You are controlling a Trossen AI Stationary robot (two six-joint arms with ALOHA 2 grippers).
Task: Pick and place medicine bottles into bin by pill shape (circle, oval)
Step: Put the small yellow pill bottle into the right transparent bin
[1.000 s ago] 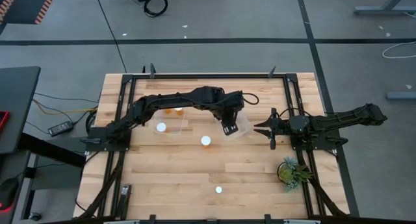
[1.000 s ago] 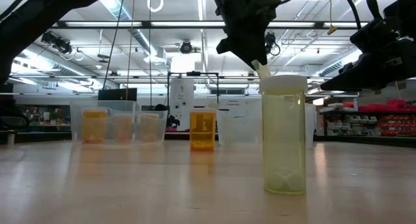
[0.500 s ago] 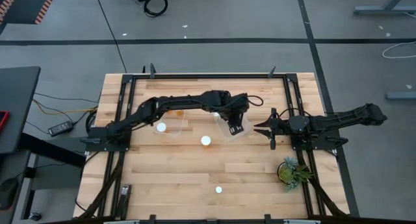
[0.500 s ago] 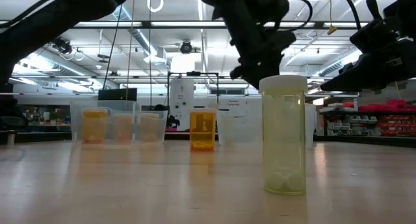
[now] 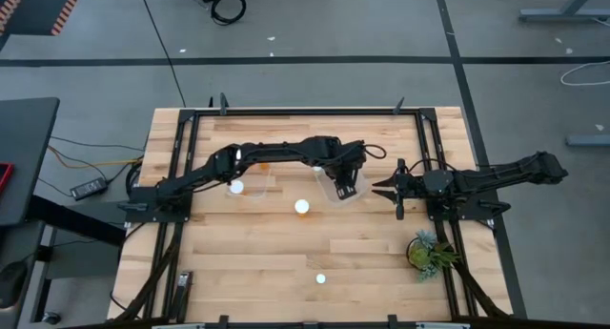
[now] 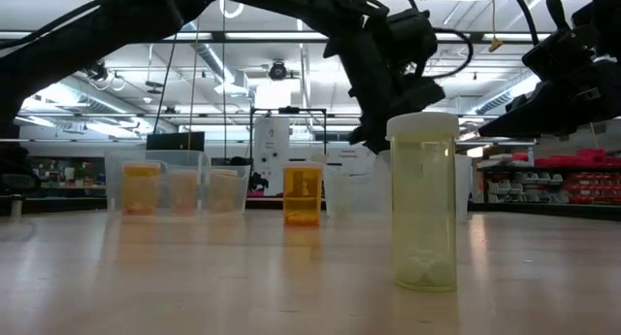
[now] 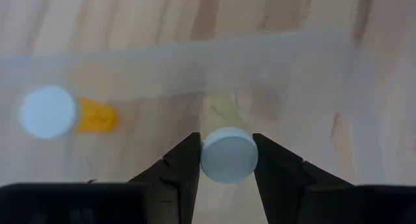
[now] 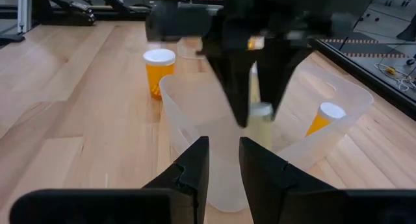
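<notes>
Two pincers in view; the left pincer [image 5: 345, 183] reaches over the clear bin [image 5: 356, 190] right of centre in the high view, its fingers pinching a pale bottle [image 7: 227, 154] by the white cap, seen in the lower middle of the left wrist view; that bottle hangs inside the bin walls, and whether it touches the floor of the bin is hard to tell; a second bottle, orange with white cap [image 7: 60, 113], lies in the same bin at the left of the left wrist frame. Right pincer [image 5: 395, 189] waits just right of the bin in the high view, fingers partly open, holding nothing. On the desk [image 5: 248, 253]: one white-capped bottle [image 5: 302, 207] at centre of the high view; another [image 5: 320, 278] lower centre, which stands large and pale in the low view [image 6: 423, 201]; one more [image 5: 236, 187] at centre left, probably inside a second clear bin [image 5: 253, 191]; an orange bottle [image 6: 302, 194] stands mid-frame in the low view. Green plant [image 5: 427, 250] at lower right of the high view.
</notes>
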